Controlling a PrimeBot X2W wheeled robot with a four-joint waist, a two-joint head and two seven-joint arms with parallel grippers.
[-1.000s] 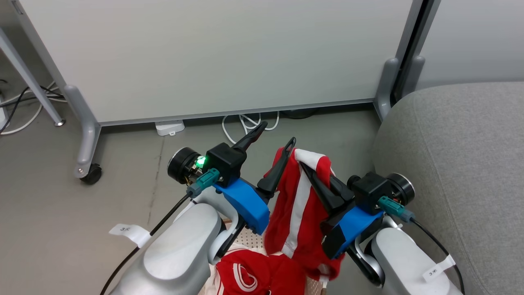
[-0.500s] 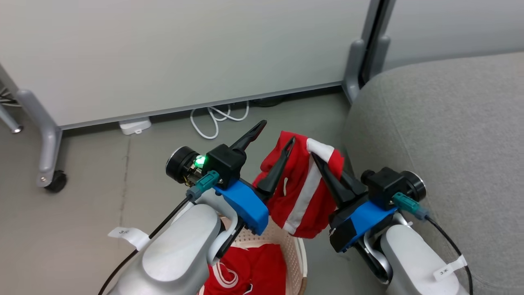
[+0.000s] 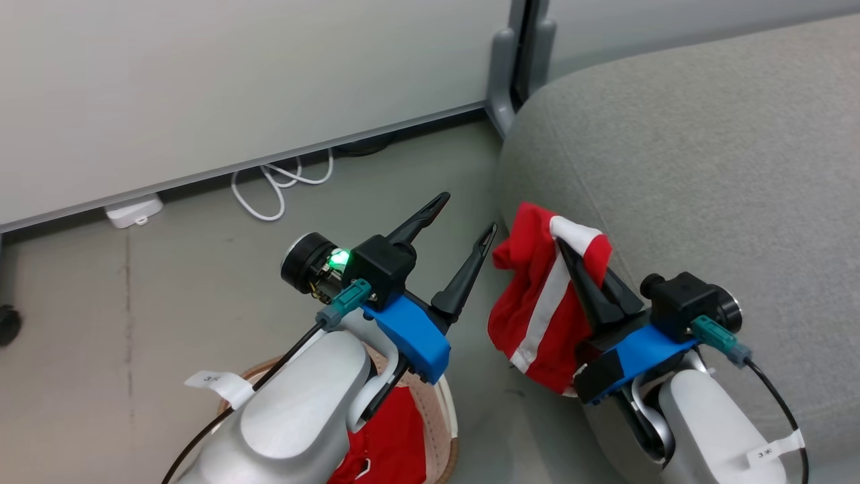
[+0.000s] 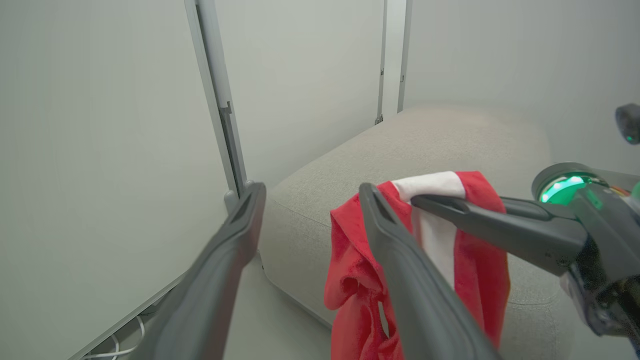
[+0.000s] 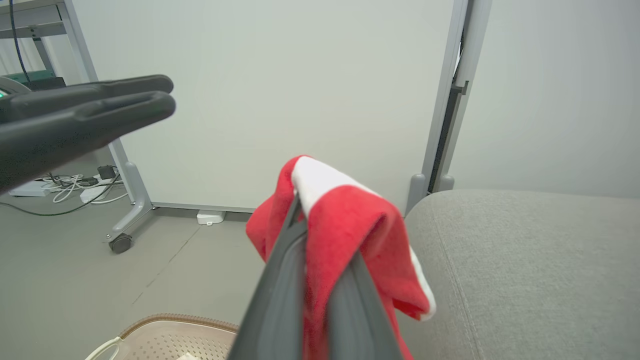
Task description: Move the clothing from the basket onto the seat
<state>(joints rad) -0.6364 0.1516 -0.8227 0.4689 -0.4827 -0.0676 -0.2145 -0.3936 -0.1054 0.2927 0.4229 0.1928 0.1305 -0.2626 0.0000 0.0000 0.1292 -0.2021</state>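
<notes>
Right gripper (image 3: 559, 245) tight on clothing (image 3: 531, 302) — basket (image 5: 175, 340) nearby

Clothing (image 3: 521, 316): soft, matt, fleecy cloth. Seat (image 3: 705, 168): matt, coarse-woven upholstery fabric. Basket (image 5: 170, 339): smooth perforated plastic, woven-look rim.

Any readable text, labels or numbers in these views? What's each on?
"3", then a second mark too small to read: left cable tag, white, seen in the head view.
"3", then a second mark too small to read: right cable tag, white, same view.
Nothing else is readable; the clothing shows stripes but no print.
</notes>
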